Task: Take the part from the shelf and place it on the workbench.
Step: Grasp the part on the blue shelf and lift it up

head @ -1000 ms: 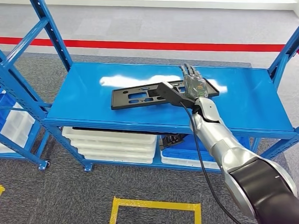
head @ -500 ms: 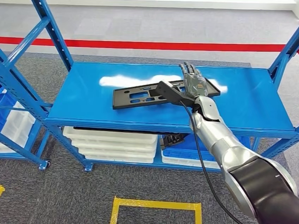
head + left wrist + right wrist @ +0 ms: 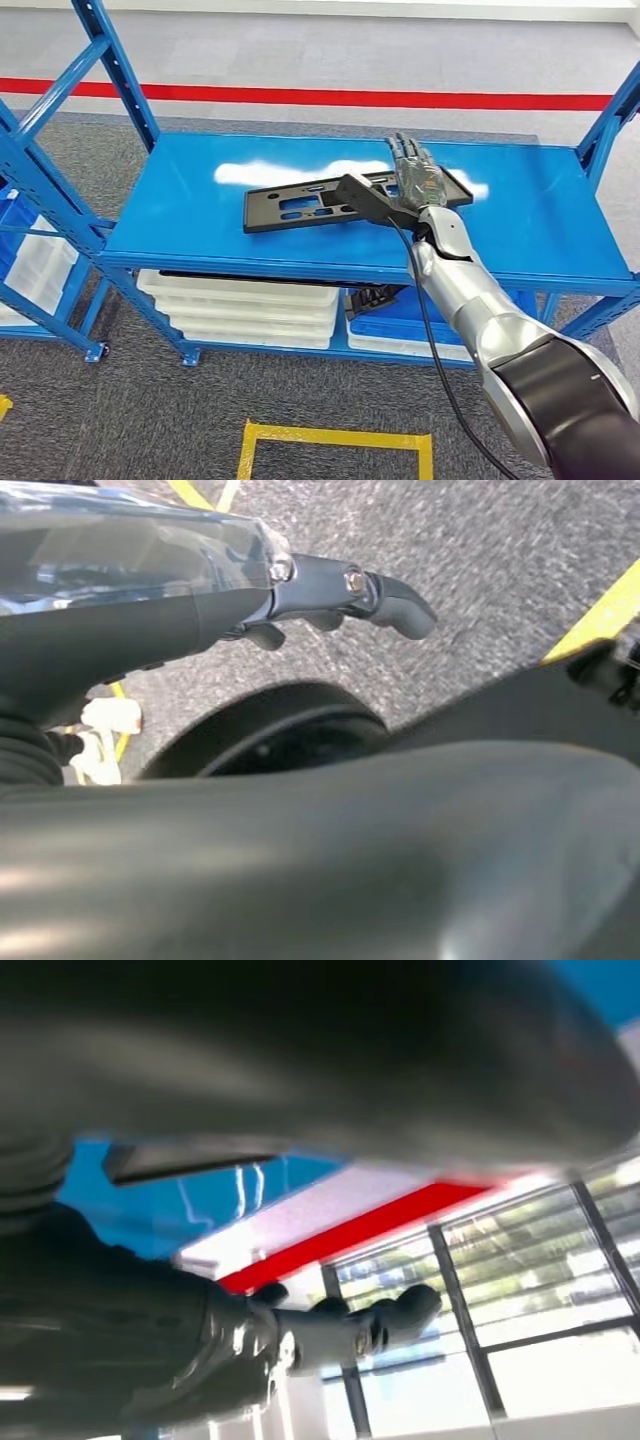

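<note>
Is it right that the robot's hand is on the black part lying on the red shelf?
Not quite. The shelf is blue, not red; the red is a floor stripe behind. The head view shows the right hand on the black part lying there.

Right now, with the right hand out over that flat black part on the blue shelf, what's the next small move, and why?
Probably lower the right hand and close its fingers on the flat black slotted metal part. The hand is over the part's right end with fingers stretched out, and the part looks flat on the blue metal shelf, so it appears not yet gripped or lifted.
</note>
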